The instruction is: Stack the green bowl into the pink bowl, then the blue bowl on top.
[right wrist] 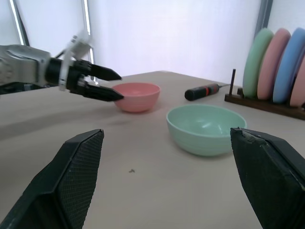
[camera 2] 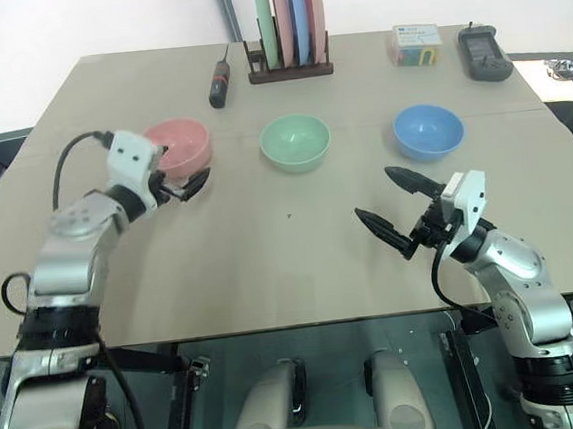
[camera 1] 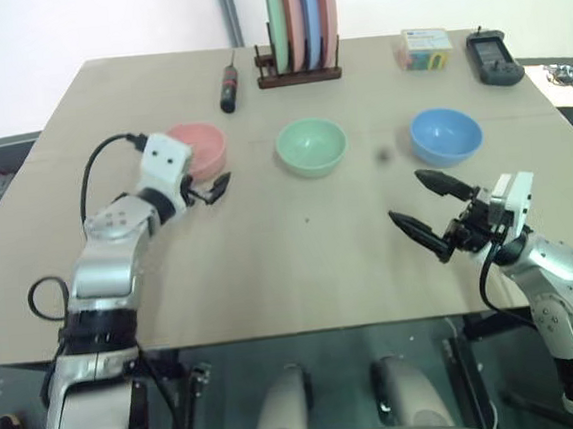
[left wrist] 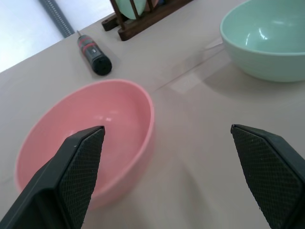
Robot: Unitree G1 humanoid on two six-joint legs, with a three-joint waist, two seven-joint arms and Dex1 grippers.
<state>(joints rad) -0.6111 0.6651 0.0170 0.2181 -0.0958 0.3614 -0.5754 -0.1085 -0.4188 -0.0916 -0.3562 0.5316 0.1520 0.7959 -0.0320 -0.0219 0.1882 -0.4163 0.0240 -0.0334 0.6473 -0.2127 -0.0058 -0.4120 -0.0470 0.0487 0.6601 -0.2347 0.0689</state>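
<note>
Arms: silver-grey metal links, black joint bands | wrists: white camera blocks, looping black cables | left gripper [camera 1: 207,189], right gripper [camera 1: 429,209]: tapered black fingers [left wrist: 78,164], cross-hatched pads

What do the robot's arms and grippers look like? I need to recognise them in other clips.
Both arms are silver-grey metal with black joint bands and looping black cables. Each wrist carries a white box. The left gripper and right gripper have two tapered black fingers with textured pads.
</note>
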